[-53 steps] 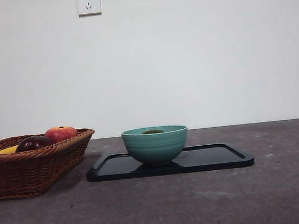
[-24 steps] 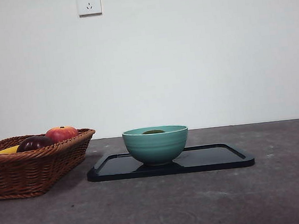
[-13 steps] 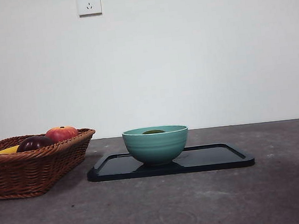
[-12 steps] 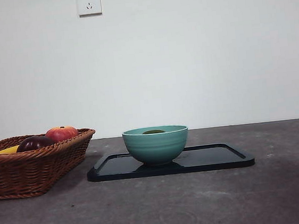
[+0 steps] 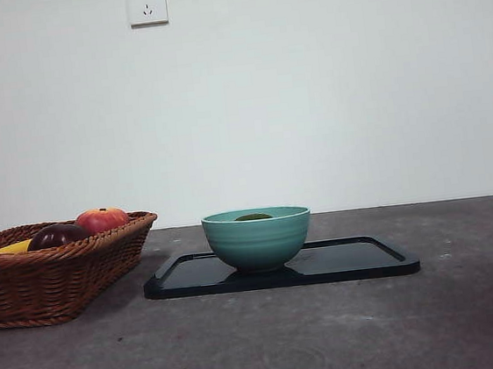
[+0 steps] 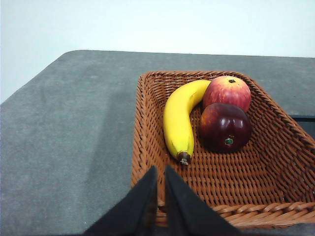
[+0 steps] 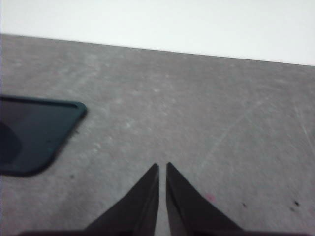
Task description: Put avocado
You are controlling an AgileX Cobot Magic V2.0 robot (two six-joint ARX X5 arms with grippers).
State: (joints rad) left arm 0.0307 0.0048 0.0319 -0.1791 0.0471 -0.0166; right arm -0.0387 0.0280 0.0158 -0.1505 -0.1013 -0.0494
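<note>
Front view shows the avocado lying inside the green bowl, only its top showing above the rim; the bowl stands on the black tray on the table. Left gripper, clenched and empty, hovers over the wicker basket near the banana. Right gripper, clenched, hangs above bare table

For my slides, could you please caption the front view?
Avocado resting in a green bowl on a black tray, beside a fruit basket.
</note>
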